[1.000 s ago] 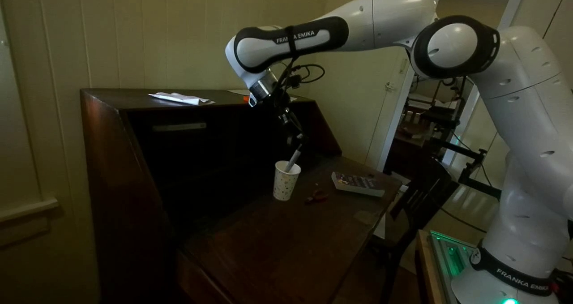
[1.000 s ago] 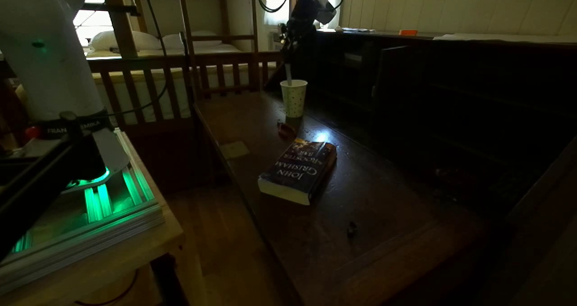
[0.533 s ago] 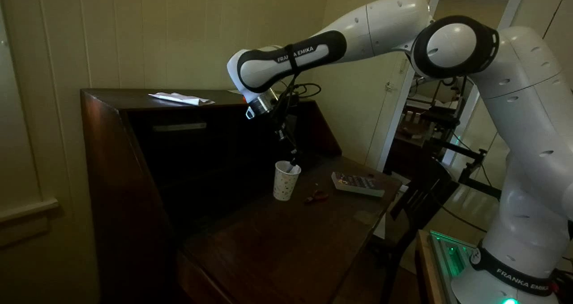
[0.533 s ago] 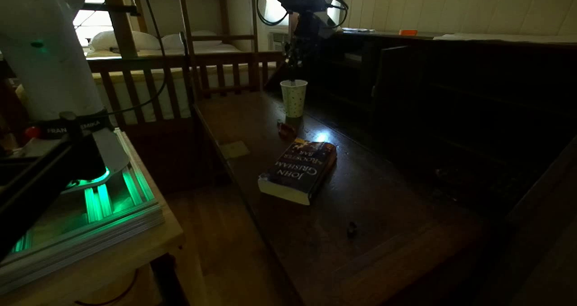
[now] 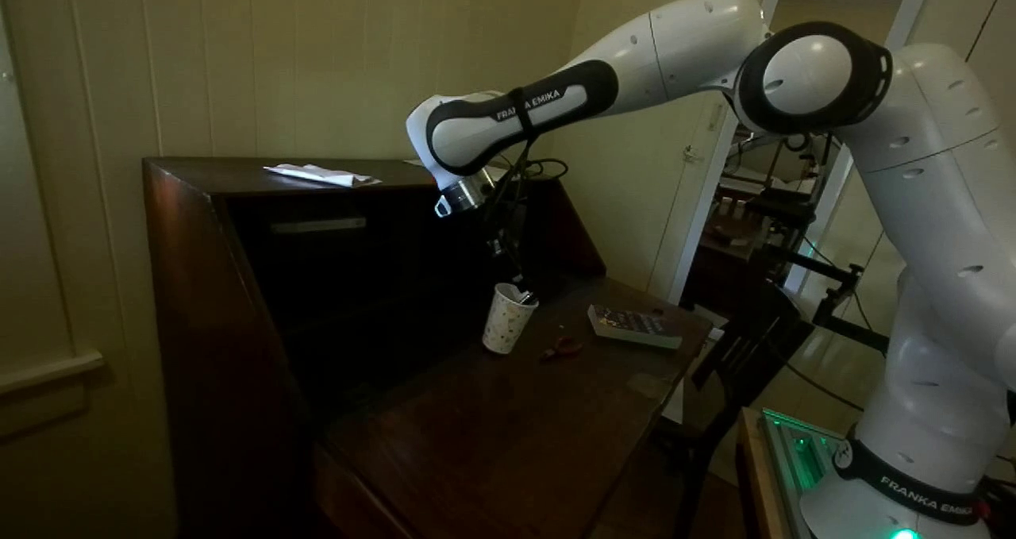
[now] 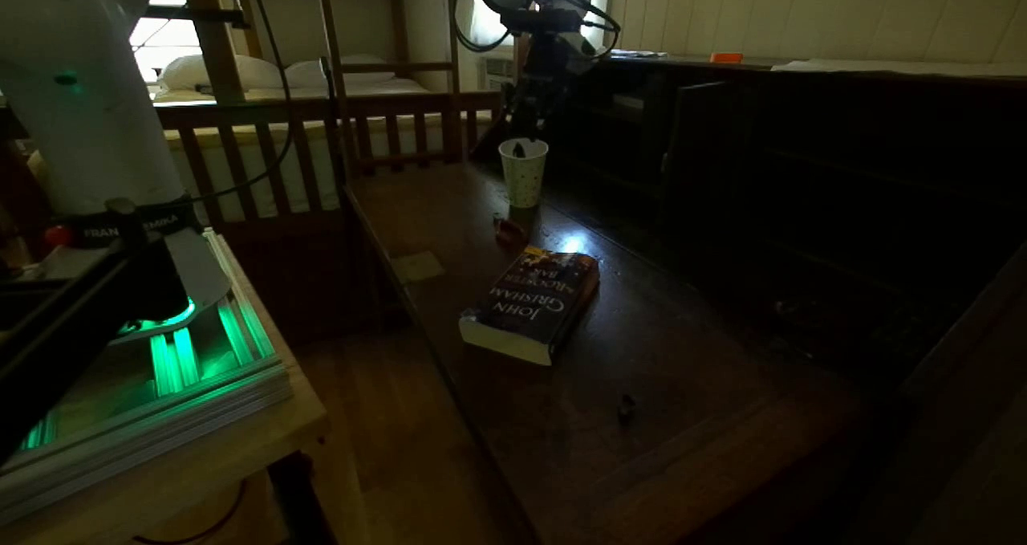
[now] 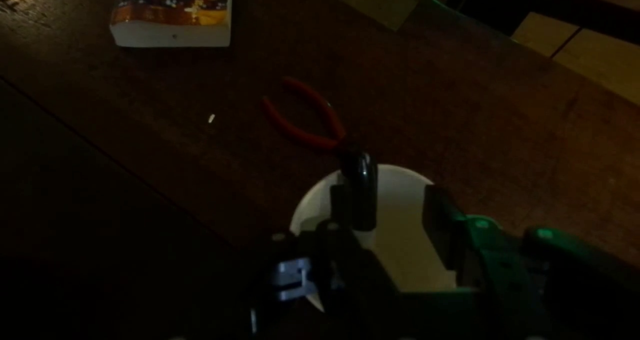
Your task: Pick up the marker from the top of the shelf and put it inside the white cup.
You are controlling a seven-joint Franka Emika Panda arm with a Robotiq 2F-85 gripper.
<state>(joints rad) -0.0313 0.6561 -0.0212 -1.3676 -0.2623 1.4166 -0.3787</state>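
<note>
jaws stand apart; marker [image 7: 366,195] sits inside white cup [image 7: 400,190]; in an exterior view, cup tilts toward 1 o'clock on desk [image 5: 476,428].

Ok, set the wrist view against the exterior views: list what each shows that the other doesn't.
Only the wrist view plainly shows the end effector open and the dark end of the marker. Only the exterior views show the robot arm and the top of the shelf, with pale papers lying on it. Both share the white cup, the red-handled tool and the book, which the wrist view's edge cuts off.
</note>
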